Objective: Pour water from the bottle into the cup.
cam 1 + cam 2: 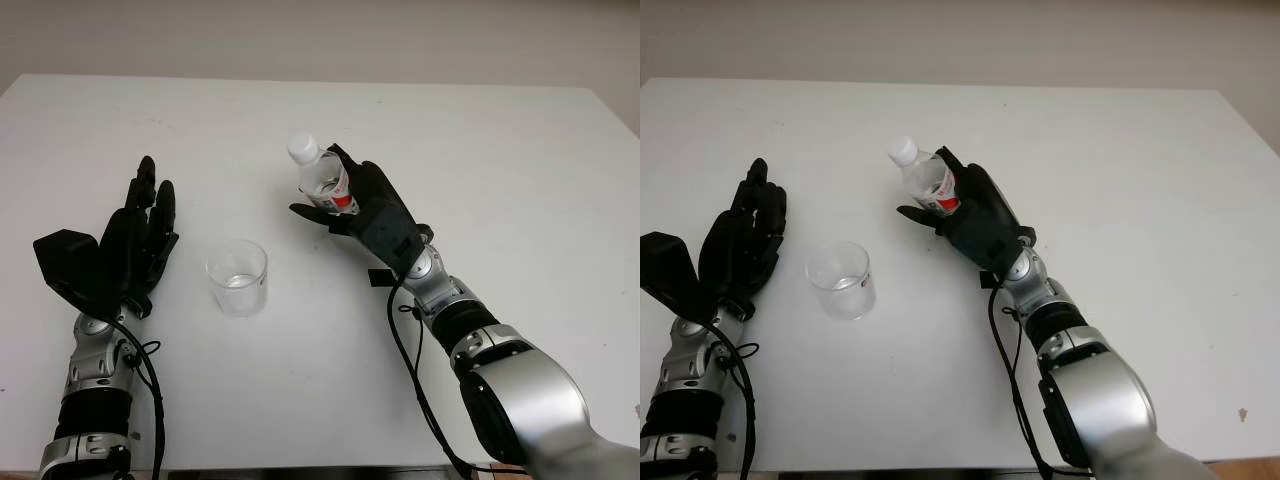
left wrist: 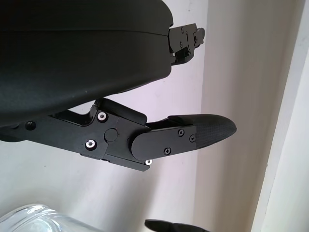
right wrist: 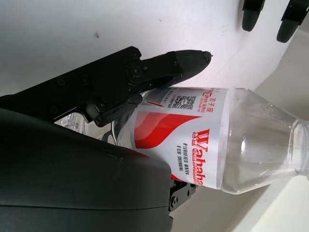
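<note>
Fingers of the right hand (image 1: 372,215) wrap the bottle (image 1: 323,178), its white cap still on and tilted up-left above the table (image 1: 520,170). Cup (image 1: 238,277) stands lower left of it, just beside the open left hand (image 1: 135,240).

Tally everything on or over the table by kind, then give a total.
Bottle: 1, held by the right hand
Cup: 1, on the table
Hands: 2, counting the open left hand beside the cup
Total: 4
</note>
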Robot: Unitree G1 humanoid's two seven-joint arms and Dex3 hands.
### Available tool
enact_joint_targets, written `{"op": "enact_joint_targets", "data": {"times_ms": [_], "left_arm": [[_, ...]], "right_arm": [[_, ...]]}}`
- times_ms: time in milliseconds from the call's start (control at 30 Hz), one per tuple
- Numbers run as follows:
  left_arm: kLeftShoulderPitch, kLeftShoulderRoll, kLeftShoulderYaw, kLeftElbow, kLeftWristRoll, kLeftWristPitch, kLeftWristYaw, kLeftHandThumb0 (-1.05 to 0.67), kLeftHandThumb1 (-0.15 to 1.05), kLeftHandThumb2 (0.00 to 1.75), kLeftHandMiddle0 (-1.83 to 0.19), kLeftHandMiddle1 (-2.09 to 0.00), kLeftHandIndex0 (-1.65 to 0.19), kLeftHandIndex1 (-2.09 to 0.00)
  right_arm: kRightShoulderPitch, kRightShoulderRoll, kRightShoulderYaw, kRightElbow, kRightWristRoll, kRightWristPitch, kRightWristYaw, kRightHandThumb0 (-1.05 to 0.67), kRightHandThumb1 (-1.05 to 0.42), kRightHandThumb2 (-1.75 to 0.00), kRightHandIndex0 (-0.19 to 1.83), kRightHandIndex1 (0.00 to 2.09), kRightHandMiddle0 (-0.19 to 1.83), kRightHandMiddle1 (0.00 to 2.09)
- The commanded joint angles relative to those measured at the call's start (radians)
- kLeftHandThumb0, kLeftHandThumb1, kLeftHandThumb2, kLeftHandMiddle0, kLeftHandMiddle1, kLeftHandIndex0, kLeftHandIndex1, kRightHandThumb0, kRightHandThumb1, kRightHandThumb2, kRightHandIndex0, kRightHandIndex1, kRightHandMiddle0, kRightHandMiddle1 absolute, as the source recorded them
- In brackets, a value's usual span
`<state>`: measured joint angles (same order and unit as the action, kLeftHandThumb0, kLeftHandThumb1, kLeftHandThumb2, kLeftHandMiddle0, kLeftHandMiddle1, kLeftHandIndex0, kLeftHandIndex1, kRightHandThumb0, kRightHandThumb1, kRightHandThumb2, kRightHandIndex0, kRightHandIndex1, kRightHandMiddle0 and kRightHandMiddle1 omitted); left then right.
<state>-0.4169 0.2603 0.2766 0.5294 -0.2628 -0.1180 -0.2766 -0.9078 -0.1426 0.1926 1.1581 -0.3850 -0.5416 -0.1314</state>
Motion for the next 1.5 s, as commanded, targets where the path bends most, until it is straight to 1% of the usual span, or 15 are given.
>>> {"op": "enact_joint_targets", "data": {"times_ms": [0, 100, 200, 300, 433, 567, 800, 967, 1100, 1233, 1467], "left_arm": [[-0.011, -0.014, -0.005, 0.012, -0.002, -0.011, -0.003, -0.70, 1.05, 0.55, 0.13, -0.06, 0.13, -0.06], [-0.007, -0.031, -0.007, 0.016, -0.004, -0.020, 0.001, -0.70, 1.05, 0.56, 0.13, -0.06, 0.13, -0.06], [-0.001, -0.042, -0.006, 0.009, -0.006, -0.020, 0.007, -0.71, 1.05, 0.55, 0.14, -0.05, 0.13, -0.06], [0.007, -0.047, -0.009, 0.001, -0.002, -0.024, 0.011, -0.71, 1.05, 0.56, 0.14, -0.05, 0.13, -0.06], [0.015, -0.050, -0.010, -0.004, -0.001, -0.029, 0.012, -0.73, 1.05, 0.56, 0.15, -0.05, 0.14, -0.05], [0.024, -0.053, -0.008, -0.012, -0.004, -0.028, 0.016, -0.73, 1.05, 0.56, 0.15, -0.05, 0.14, -0.05], [0.023, -0.053, -0.007, -0.010, -0.007, -0.034, 0.010, -0.73, 1.05, 0.56, 0.15, -0.05, 0.14, -0.05], [0.015, -0.056, -0.005, -0.003, -0.015, -0.038, 0.003, -0.72, 1.05, 0.55, 0.15, -0.05, 0.14, -0.05], [0.013, -0.055, -0.009, -0.003, -0.013, -0.037, 0.007, -0.71, 1.05, 0.56, 0.15, -0.05, 0.15, -0.05], [0.013, -0.058, -0.007, -0.004, -0.014, -0.034, 0.013, -0.72, 1.05, 0.55, 0.14, -0.06, 0.14, -0.06], [0.013, -0.061, -0.007, 0.001, -0.016, -0.044, 0.008, -0.70, 1.05, 0.56, 0.15, -0.05, 0.15, -0.05]], "right_arm": [[-0.039, -0.019, 0.015, 0.000, -0.018, -0.019, -0.019, -0.42, -1.05, -0.33, 1.25, 2.09, 0.94, 2.09], [-0.051, -0.034, 0.054, 0.001, -0.068, -0.034, -0.063, -0.43, -1.05, -0.33, 1.22, 2.09, 0.91, 2.09], [-0.061, -0.049, 0.101, 0.002, -0.134, -0.043, -0.133, -0.44, -1.05, -0.32, 1.14, 2.09, 0.82, 2.09], [-0.072, -0.060, 0.143, 0.002, -0.193, -0.058, -0.202, -0.45, -1.05, -0.31, 1.12, 2.09, 0.78, 2.09], [-0.088, -0.075, 0.204, 0.012, -0.278, -0.084, -0.333, -0.44, -1.05, -0.26, 1.16, 2.09, 0.80, 2.09], [-0.112, -0.095, 0.270, 0.025, -0.361, -0.085, -0.443, -0.46, -1.05, -0.27, 1.17, 2.09, 0.84, 2.09], [-0.153, -0.124, 0.360, 0.050, -0.465, -0.095, -0.582, -0.47, -1.05, -0.26, 1.16, 2.09, 0.84, 2.09], [-0.194, -0.143, 0.437, 0.042, -0.555, -0.064, -0.679, -0.47, -1.05, -0.25, 1.13, 2.09, 0.83, 2.09], [-0.228, -0.157, 0.500, 0.049, -0.631, -0.040, -0.789, -0.49, -1.05, -0.21, 1.14, 2.09, 0.82, 2.09], [-0.252, -0.161, 0.542, 0.060, -0.673, -0.016, -0.842, -0.51, -1.05, -0.21, 1.15, 2.09, 0.80, 2.09], [-0.265, -0.149, 0.564, 0.063, -0.681, 0.003, -0.899, -0.49, -1.05, -0.19, 1.19, 2.09, 0.85, 2.09]]}}
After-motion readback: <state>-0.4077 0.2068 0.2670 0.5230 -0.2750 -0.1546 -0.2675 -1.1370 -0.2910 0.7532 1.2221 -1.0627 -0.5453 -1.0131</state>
